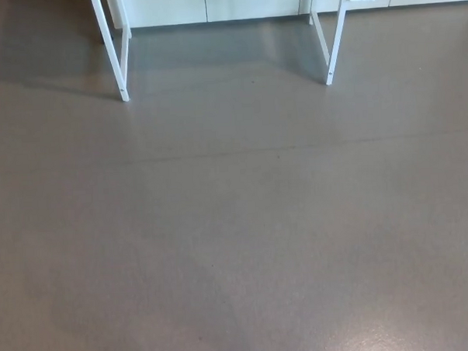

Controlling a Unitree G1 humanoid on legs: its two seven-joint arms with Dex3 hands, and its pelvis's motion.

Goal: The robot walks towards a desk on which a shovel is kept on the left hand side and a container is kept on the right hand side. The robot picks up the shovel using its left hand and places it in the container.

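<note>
Neither the shovel nor the container shows in the head view. Only the white legs of a desk appear at the top: a left leg [112, 49] and a right leg [333, 43], both standing on the grey floor [236, 222]. The desk's top is cut off by the picture's upper edge. No part of either hand or arm is visible.
Pale cabinet fronts [211, 5] run along the wall behind the desk legs. A faint seam crosses the floor about halfway up the picture. A bright reflection lies on the floor at the lower right.
</note>
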